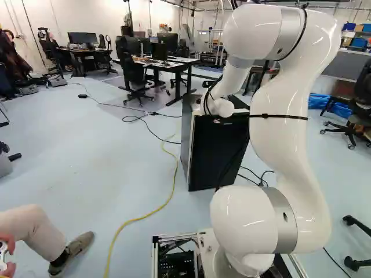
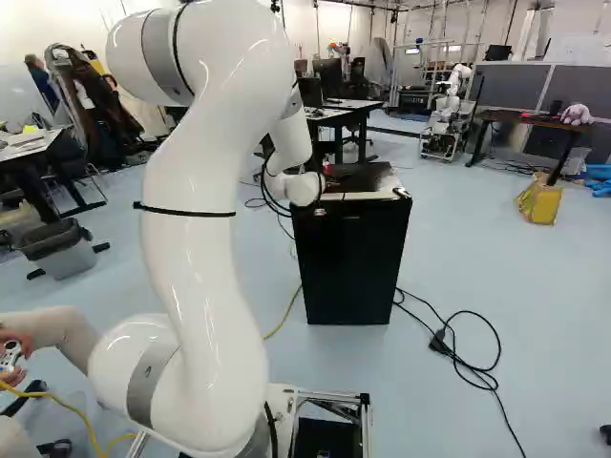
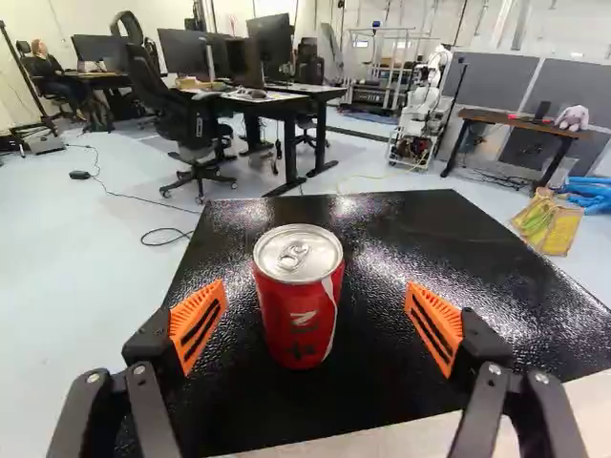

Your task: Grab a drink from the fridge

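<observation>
- wrist view: the gripper [image 3: 316, 286] is hanging open, its orange pads [image 3: 434, 329] standing well apart and gripping nothing.
- wrist view: the drink, a red can [image 3: 298, 301] with a silver lid, is standing upright on top of the black fridge [image 3: 458, 248], between the lines of the two fingers and sitting a little nearer to one of them. how deep it is reaching between the pads, i'm not managing to tell.
- wrist view: the step in hand is looking like the final lining up before the grip. good handling is probably calling for a small sideways shift, so that both pads are meeting the can together and neither is pushing it over.
- left base view: the arm [image 1: 284, 104] is arching across to the fridge, its wrist hanging low over the top. a low, level approach is seeming wise, with the fingertips staying just off that hard surface.
- right base view: dark cables [image 2: 272, 196] are looping beside the wrist; slow motion is likely keeping them from catching on the fridge's edge.
- right base view: the fridge door is facing the base, shut; since the can is waiting outside, nothing is needing opening.
</observation>
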You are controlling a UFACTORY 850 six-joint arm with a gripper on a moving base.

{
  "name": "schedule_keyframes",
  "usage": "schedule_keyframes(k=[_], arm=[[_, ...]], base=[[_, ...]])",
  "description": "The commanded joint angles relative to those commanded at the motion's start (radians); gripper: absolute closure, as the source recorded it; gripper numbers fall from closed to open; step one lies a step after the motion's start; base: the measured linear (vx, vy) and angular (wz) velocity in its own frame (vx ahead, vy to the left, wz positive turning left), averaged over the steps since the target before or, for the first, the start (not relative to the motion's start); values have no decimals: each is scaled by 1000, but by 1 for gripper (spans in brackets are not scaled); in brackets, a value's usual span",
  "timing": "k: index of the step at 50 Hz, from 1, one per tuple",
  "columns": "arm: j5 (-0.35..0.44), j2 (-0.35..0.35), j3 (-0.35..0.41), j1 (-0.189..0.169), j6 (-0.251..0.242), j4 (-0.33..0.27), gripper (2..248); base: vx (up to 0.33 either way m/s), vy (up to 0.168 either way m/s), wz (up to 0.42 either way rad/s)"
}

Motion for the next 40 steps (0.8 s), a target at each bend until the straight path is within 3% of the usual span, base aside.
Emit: schedule_keyframes(k=[10,11,15,16,21,22,26,27,31,32,40], arm=[[0,-2,-2,0,0,0,3],[0,-2,-2,0,0,0,24],[0,-2,-2,0,0,0,24],[0,-2,-2,0,0,0,62],[0,-2,-2,0,0,0,62],[0,-2,-2,0,0,0,100],[0,-2,-2,0,0,0,100],[0,-2,-2,0,0,0,138],[0,-1,-2,0,0,0,138],[0,1,-2,0,0,0,153],[0,14,0,0,0,0,153]], base=[[0,0,0],[0,0,0],[0,0,0],[0,0,0],[0,0,0],[0,0,0],[0,0,0],[0,0,0],[0,0,0],[0,0,0],[0,0,0]])
